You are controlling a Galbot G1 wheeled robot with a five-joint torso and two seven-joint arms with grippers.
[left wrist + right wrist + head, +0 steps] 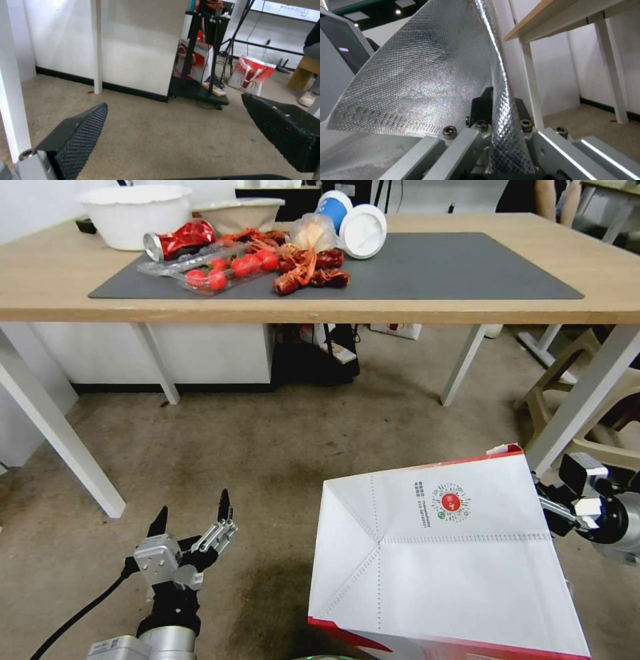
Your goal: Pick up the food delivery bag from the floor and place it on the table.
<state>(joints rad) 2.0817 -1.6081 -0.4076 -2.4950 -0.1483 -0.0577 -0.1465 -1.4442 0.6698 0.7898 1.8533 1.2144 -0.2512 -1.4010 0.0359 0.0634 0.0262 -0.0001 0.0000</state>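
The food delivery bag (453, 573) is white with red edges and a small round red logo, tipped so a broad white face points up at me, at the lower right. My right gripper (543, 503) is shut on its edge; in the right wrist view the fingers (520, 107) pinch the silver foil lining (420, 75). The left gripper (192, 517) hangs open and holds nothing, low over the floor (280, 447) to the left of the bag. Its two black pads (80, 135) stand wide apart. The table (467, 310) with its dark grey mat (453, 267) lies ahead.
Bowls (137, 213), a red can (180, 240), a tomato tray (223, 270), crayfish (307, 267) and a blue-white tub (353, 223) crowd the mat's left half. White table legs (587, 393) and a beige stool (600, 413) stand near the bag. A black cart (200, 87) sits behind the table.
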